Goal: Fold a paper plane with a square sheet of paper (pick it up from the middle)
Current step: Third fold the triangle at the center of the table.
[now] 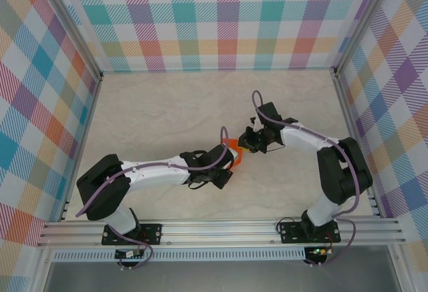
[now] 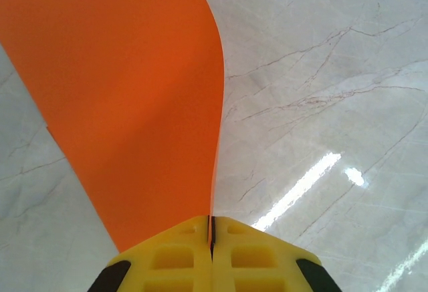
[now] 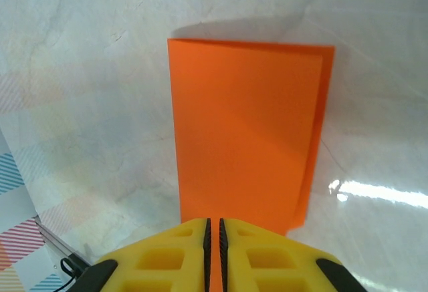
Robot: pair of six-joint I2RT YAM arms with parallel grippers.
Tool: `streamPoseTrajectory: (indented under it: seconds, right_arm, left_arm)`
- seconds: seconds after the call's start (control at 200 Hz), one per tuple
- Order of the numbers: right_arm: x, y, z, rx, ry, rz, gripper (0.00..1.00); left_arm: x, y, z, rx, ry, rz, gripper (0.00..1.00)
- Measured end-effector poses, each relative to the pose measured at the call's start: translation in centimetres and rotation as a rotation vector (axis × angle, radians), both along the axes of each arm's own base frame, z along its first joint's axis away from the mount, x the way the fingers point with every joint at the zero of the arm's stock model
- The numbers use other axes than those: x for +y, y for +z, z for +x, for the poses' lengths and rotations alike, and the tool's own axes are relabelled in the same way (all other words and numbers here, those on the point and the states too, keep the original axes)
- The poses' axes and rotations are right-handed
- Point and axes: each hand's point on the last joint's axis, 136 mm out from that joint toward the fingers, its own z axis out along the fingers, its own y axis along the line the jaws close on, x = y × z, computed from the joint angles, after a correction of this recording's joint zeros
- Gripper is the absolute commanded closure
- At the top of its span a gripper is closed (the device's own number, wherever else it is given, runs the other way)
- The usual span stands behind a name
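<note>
My left claw (image 2: 212,232) is pinched fully shut on the square sheet of paper (image 2: 127,105), which bows away toward 11 o'clock. My right claw (image 3: 214,225) looks closed to a sliver on the folded sheet, which runs out to 12 o'clock. I judge that opposing pulls could tear or skew it. The sheet is thin, matte orange, its layers offset at 3 o'clock. Beyond lies the glossy, marble-veined table (image 2: 334,71).
</note>
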Motion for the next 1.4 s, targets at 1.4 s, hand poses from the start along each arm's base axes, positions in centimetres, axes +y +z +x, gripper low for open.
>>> streamPoseTrajectory:
  seconds: [1.4]
  right_arm:
    - [3.0, -5.6, 2.5, 0.081, 0.170, -0.105, 0.87]
  left_arm:
    - [2.3, -2.2, 3.7, 0.222, 0.095, -0.131, 1.00]
